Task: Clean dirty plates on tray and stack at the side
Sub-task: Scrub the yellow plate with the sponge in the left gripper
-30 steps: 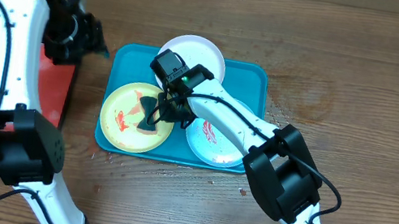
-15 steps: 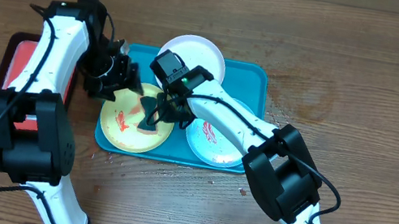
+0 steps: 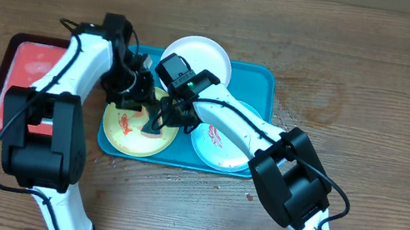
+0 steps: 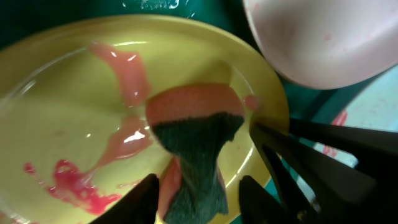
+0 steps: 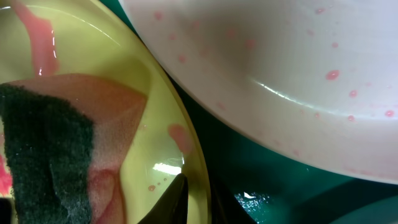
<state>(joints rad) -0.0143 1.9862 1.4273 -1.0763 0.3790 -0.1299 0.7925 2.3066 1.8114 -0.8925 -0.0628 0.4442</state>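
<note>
While the right claw (image 3: 158,118) pinches the yellow plate (image 4: 62,124), the left claw (image 4: 199,194) closes in on a sponge (image 4: 196,127) lying on it.

Overhead, mid-frame: fingertips of the left gripper (image 3: 144,102) and right gripper (image 3: 159,117) merged into one dark clump over the yellow-green plate (image 3: 125,128) — too small to separate. Upper part of the blue-green plate (image 3: 219,153) covered by the right arm. Left wrist view: sponge (image 4: 193,143) cropped at the bottom edge. Right wrist view: two fingertips, lower centre — grip unreadable.

Glossy plastic yellow-green plate (image 4: 50,124), rough fibrous sponge (image 4: 196,149), matt grained wooden table (image 3: 367,59)
</note>
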